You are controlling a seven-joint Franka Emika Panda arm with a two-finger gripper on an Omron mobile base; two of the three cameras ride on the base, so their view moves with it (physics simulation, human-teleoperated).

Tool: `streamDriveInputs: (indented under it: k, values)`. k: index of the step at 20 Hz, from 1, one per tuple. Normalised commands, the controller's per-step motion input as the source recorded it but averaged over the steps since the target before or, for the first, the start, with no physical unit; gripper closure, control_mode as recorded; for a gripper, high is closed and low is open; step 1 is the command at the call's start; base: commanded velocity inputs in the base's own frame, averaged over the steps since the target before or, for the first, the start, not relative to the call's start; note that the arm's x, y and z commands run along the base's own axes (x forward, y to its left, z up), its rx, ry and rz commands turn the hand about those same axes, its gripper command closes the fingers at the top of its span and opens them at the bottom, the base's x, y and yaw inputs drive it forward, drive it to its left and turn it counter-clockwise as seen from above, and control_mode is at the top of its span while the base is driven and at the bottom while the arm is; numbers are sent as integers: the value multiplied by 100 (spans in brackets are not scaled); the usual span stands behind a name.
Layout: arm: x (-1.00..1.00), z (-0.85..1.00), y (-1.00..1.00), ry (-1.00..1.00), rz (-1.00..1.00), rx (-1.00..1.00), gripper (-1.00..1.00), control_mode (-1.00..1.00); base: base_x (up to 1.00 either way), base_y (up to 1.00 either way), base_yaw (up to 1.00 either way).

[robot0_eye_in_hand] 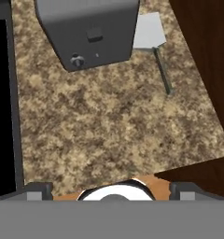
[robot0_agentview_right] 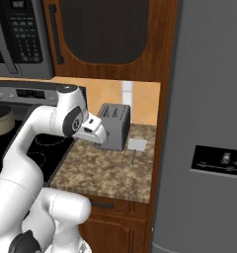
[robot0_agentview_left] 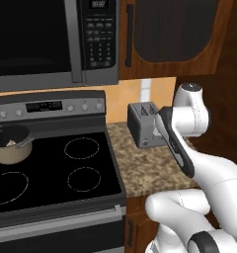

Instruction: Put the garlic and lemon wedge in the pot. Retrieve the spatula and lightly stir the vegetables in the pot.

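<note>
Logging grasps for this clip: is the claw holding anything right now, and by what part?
Nothing is held. The claw is open and empty above the granite counter, apart from the spatula lying beside the toaster.

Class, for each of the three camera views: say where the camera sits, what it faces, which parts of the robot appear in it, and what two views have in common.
Left base view: behind the arm's left, facing the stove with the pot, the microwave and the toaster; white arm at lower right.
Right base view: behind the arm's right, facing the counter, toaster, spatula and fridge; arm at lower left.
Hand view: on the hand, looking down at the counter; open tool tips at the bottom.
Shared: right base and hand views both show toaster and spatula.
</note>
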Motion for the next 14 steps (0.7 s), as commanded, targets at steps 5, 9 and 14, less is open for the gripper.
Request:
streamDriveInputs:
  k: [5,9,14]
  values:
    - [1,-27,-61,0,0,0,-100,-100,0,0,0]
    - [19,-57,-63,0,0,-6,-100,-100,0,0,0]
    - [23,-61,-33,0,0,-10,-100,-100,0,0,0]
